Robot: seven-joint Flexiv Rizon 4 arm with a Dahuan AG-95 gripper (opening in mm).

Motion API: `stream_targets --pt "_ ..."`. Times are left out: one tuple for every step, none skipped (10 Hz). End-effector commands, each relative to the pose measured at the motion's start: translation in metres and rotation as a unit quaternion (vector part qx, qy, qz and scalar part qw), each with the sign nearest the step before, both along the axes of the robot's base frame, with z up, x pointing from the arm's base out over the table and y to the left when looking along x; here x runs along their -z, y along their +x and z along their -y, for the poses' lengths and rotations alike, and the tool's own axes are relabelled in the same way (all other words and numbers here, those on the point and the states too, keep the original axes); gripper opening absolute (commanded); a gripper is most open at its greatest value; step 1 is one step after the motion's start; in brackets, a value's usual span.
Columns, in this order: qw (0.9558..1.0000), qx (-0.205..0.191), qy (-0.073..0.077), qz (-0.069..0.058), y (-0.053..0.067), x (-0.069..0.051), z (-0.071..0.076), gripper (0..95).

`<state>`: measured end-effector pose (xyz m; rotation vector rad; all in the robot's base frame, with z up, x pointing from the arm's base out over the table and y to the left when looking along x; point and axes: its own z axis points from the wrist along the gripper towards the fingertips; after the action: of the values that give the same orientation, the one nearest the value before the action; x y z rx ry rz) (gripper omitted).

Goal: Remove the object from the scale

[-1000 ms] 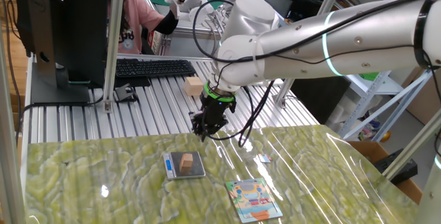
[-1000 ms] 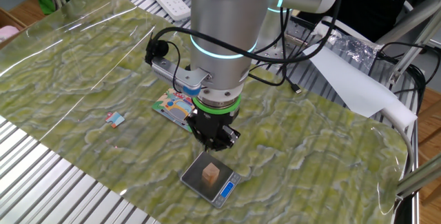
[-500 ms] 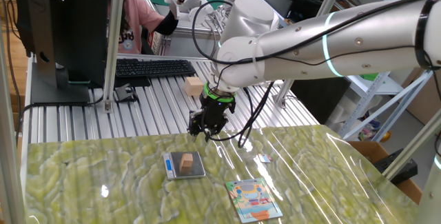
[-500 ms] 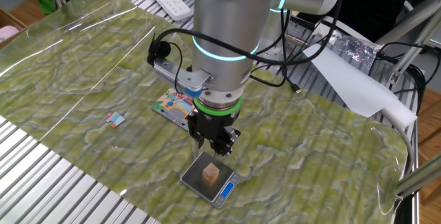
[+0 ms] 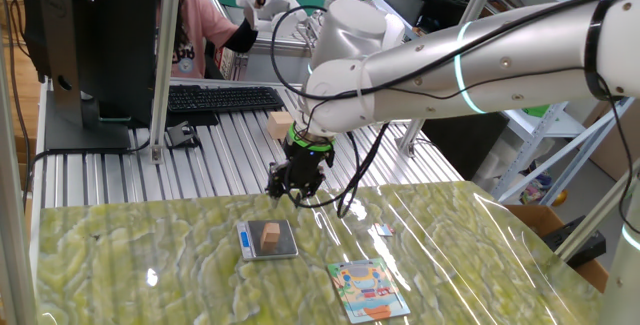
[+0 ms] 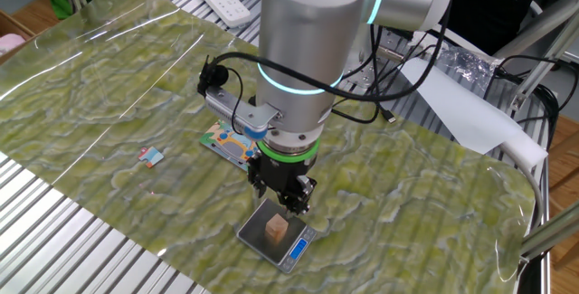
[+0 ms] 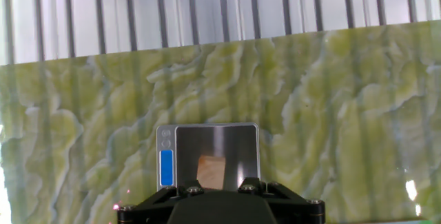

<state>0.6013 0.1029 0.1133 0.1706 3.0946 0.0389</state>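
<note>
The object, a small tan-brown wooden cube (image 5: 270, 233), sits on the scale (image 5: 283, 249), a flat grey pocket scale on the green marbled mat. Both show in the other fixed view, the cube (image 6: 277, 229) on the scale (image 6: 255, 237), and in the hand view, the cube (image 7: 211, 171) on the scale (image 7: 217, 145). My gripper (image 5: 283, 191) hangs above and just behind the scale, clear of the cube, and also shows in the other fixed view (image 6: 284, 200). Its fingers look spread and hold nothing. In the hand view only its black base (image 7: 220, 207) shows.
A larger pale wooden block (image 5: 281, 125) lies on the slatted metal top behind the mat. A colourful picture card (image 5: 368, 290) lies right of the scale, and a small scrap (image 5: 385, 230) lies further right. A keyboard (image 5: 220, 98) and monitor stand at the back.
My gripper has stayed in about the same spot, and its fingers look wider apart than before. The cube and scale have not moved.
</note>
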Motion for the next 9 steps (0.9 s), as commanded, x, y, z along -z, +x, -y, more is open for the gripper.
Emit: stream_targets --pt "1.0 0.004 0.001 0.001 0.001 0.002 -0.001 57.0" --pt "1.0 0.009 0.001 0.001 0.001 0.003 -0.002 57.0" --pt "0.9999 0.011 0.001 0.001 0.002 0.004 -0.002 57.0" --pt "0.9999 0.013 0.001 0.001 0.002 0.005 -0.003 76.0" --pt "0.9999 0.015 0.001 0.002 0.003 0.007 -0.004 76.0" --pt "0.9999 0.015 0.002 0.001 0.003 0.008 -0.005 76.0" --pt "0.9999 0.015 0.002 0.001 0.003 0.009 -0.006 76.0" --pt "0.9999 0.013 0.004 -0.004 0.004 0.011 -0.007 76.0" --pt "0.9999 0.012 0.004 -0.004 0.004 0.013 -0.008 76.0"
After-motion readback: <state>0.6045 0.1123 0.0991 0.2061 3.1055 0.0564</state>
